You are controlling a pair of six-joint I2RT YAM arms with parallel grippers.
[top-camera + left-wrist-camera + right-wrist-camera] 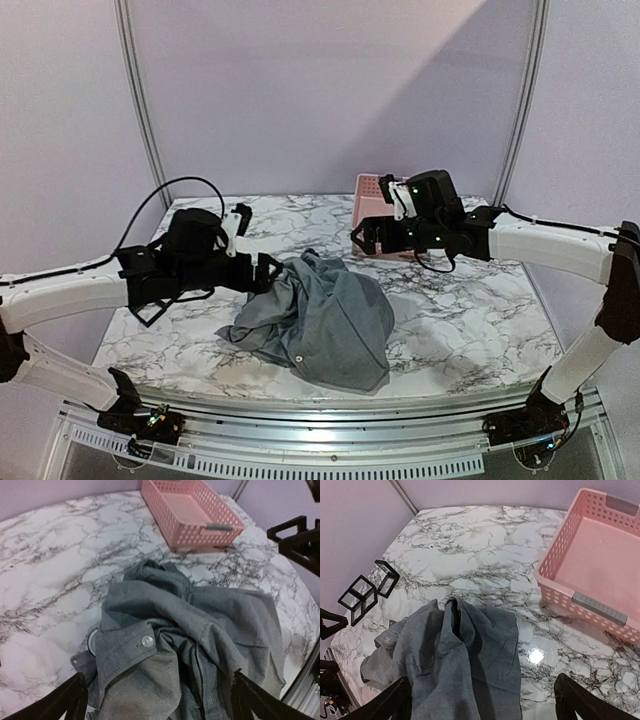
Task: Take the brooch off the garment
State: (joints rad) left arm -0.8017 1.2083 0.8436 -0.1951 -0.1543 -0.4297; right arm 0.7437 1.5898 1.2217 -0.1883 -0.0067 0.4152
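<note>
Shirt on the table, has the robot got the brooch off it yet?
Done: hard to say. No brooch shows on the grey shirt, only a round button on a cuff, and nothing shows in the pink basket. In hand: nothing; the left gripper and right gripper both hang open, holding nothing. Left: if the brooch hides in the folds, finding it and pulling it off.

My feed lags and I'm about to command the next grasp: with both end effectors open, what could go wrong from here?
1. No brooch shows clearly on the crumpled grey garment; its cuff button could be mistaken for one.
2. A pale round edge peeks out beside the cuff, half hidden; grasping there may pinch cloth and drag everything.
3. The garment lies close to the marble table's near edge, so a pull could slide it off.
</note>
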